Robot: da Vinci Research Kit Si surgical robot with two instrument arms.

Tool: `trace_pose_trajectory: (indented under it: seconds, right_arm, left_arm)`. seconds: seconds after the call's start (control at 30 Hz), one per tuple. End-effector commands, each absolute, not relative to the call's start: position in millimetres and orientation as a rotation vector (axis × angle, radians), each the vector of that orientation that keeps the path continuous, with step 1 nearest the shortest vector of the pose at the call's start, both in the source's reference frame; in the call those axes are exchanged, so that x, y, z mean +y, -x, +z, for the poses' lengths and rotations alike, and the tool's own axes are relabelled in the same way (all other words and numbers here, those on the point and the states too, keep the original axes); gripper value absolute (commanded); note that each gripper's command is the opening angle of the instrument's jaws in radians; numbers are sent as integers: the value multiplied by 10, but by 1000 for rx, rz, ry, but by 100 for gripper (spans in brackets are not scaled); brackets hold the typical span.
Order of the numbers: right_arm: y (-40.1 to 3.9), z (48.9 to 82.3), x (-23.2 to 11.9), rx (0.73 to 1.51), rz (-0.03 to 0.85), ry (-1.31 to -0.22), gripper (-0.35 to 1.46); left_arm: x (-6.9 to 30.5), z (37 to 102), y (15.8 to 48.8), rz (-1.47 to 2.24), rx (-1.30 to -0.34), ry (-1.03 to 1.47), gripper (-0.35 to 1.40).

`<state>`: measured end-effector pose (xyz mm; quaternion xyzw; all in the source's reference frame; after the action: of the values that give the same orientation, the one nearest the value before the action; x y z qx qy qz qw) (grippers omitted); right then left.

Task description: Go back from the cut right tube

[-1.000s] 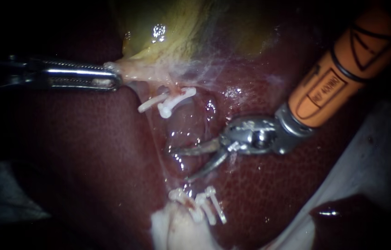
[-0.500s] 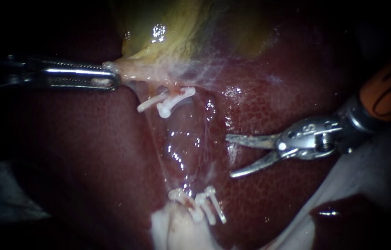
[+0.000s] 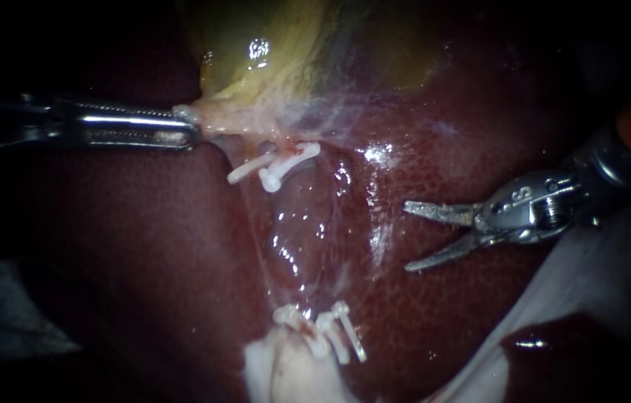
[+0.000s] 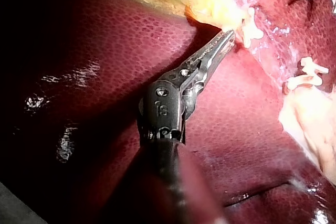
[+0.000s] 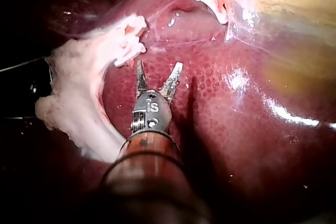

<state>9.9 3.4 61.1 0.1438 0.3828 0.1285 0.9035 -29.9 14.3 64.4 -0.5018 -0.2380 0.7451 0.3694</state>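
— Hovering free, or touching something?

— Free. My right instrument (image 3: 408, 237) hangs over the liver (image 3: 479, 313), jaws spread wide with nothing between them.

— Where is the cut tube?

— Ahead of my tips, with bare liver between us. Its upper stump (image 3: 290, 151) carries the upper clips (image 3: 274, 166) and its other end carries the lower clips (image 3: 334, 332). The line between the two clip sets runs across the way my jaws point, so I judge that backing straight along my own shaft is the way out.

— And the left instrument (image 3: 188, 134)?

— It sits nearer the upper stump than I do, jaws closed on the gallbladder's neck (image 3: 218, 116), just beside those clips.
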Motion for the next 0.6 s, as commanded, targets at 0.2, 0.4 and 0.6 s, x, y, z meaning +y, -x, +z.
trace_pose_trajectory:
  seconds: [0.2, 0.4, 0.6]
  right_arm:
    - [-99, 612, 34, 794, 265, -300, 143]
    - [-99, 612, 34, 794, 265, -300, 143]
    - [-100, 613, 35, 798, 262, -310, 145]
  left_arm:
    - [138, 675, 321, 1928, -603, 1284, -35]
    - [137, 683, 332, 1931, -611, 1288, -35]
    - [137, 681, 331, 1930, -613, 1289, -35]
